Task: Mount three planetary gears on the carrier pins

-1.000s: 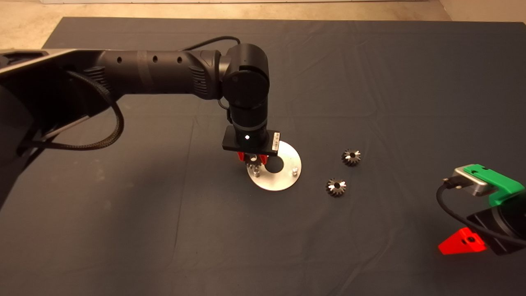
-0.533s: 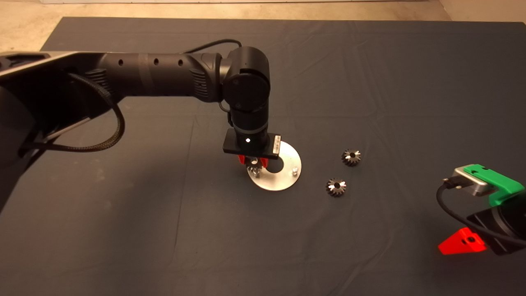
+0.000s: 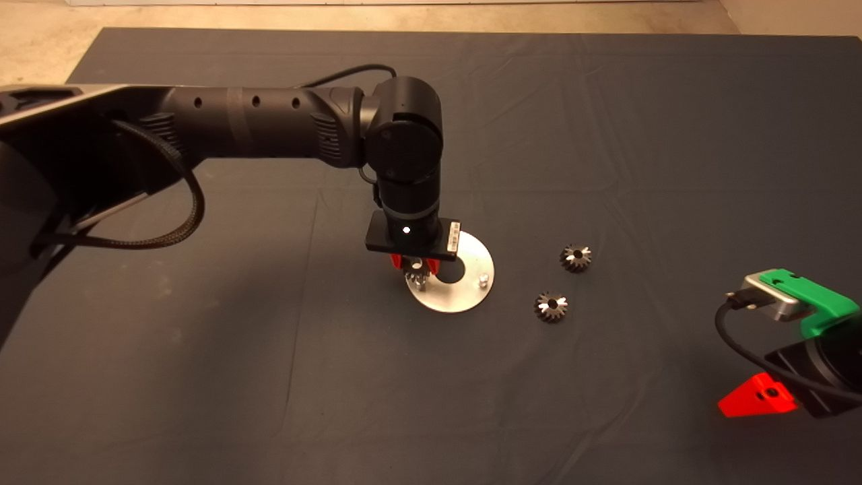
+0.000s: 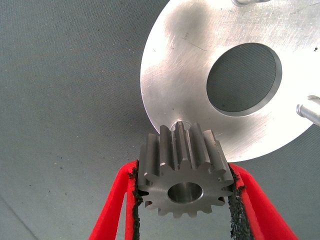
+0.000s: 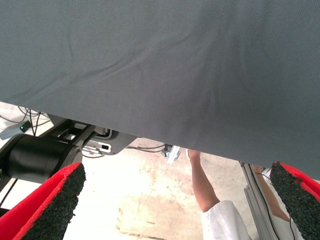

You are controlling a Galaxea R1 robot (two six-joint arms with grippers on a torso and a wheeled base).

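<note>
1. Head view: left hand (image 3: 415, 264) hangs over the near-left rim of the round plate (image 3: 458, 296) on the bench's dark mat (image 3: 606, 135), clamping one gear (image 3: 416, 274). Two more gears (image 3: 551, 306) (image 3: 576, 257) lie on the mat to the plate's right, well apart from it. Right hand (image 3: 764, 397) waits at the lower right edge.
2. Left wrist view: red fingers (image 4: 250, 195) pinch the gear (image 4: 185, 182) directly over a carrier pin (image 4: 179, 125) at the plate's (image 4: 170, 75) rim; another pin (image 4: 310, 111) stands bare.
3. Right wrist view: right hand's fingers (image 5: 55, 200) are spread wide and hold nothing; a person's leg (image 5: 202, 182) shows beyond the mat.
</note>
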